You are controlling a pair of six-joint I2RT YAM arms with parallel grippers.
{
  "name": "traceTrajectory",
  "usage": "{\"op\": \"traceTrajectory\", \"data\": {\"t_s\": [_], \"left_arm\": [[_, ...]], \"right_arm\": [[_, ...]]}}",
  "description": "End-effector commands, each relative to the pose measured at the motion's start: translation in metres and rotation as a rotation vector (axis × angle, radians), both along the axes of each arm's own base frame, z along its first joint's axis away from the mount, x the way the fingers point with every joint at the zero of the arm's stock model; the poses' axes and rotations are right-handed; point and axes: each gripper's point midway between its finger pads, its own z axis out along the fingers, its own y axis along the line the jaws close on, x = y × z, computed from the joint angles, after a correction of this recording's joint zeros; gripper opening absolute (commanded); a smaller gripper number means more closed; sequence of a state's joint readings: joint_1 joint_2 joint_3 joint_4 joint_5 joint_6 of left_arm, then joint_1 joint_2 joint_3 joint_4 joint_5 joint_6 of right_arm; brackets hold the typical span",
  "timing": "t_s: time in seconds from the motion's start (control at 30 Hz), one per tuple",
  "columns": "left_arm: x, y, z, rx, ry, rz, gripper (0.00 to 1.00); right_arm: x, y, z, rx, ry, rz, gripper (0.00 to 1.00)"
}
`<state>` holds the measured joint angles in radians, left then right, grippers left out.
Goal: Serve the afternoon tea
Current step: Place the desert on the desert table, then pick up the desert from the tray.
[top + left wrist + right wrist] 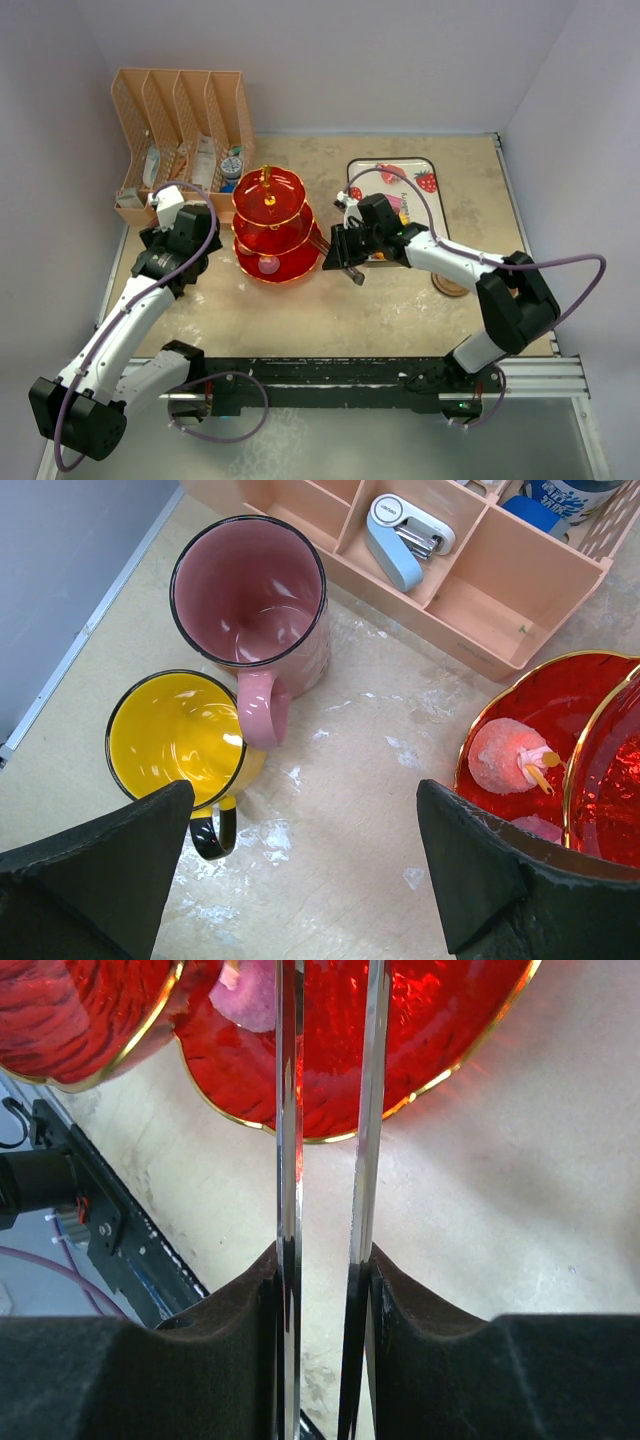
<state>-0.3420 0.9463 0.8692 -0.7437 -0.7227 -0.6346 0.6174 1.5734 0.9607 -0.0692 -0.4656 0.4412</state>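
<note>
The red three-tier stand [272, 225] with gold rims stands mid-table; a pink sweet [268, 265] lies on its bottom tier. My right gripper [338, 250] is just right of the stand. In the right wrist view it [325, 1290] is shut on metal tongs [290, 1110], whose two arms reach over the bottom tier [420, 1040] near a pink sweet [245, 995]. My left gripper [305, 880] hangs open over bare table. The yellow mug [178, 730] and pink mug [250, 595] stand to its left, the stand's tier [560, 720] with a pink cake [510, 757] to its right.
A peach desk organizer [180, 110] with small items stands at the back left. The white strawberry-print tray [352, 172] lies behind the right arm, with small sweets on it. A round wooden coaster [450, 287] lies by the right forearm.
</note>
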Motion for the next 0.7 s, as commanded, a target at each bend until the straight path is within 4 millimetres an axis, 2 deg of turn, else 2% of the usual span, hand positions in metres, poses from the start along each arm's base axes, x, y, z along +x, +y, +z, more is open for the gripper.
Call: {"op": "traceTrajectory", "data": {"t_s": [0.0,0.07,0.1,0.47,0.67], "left_arm": [[0.003,0.001,0.014,0.001,-0.045,0.011,0.9],[0.003,0.001,0.014,0.001,-0.047,0.011,0.9],[0.003,0.001,0.014,0.001,-0.046,0.012,0.9],[0.002,0.002,0.016,-0.002,-0.056,0.015,0.9],[0.0,0.005,0.022,-0.003,-0.079,0.029,0.91]], "right_arm": [[0.001,-0.01,0.01,-0.009,-0.04,-0.077,0.35],[0.002,-0.013,0.016,-0.005,-0.054,-0.097,0.34],[-0.004,-0.018,0.011,-0.019,-0.043,-0.105,0.34],[-0.006,-0.051,0.02,-0.119,-0.087,-0.22,0.33],[0.005,-0.074,0.033,-0.179,-0.156,-0.339,0.31]]}}
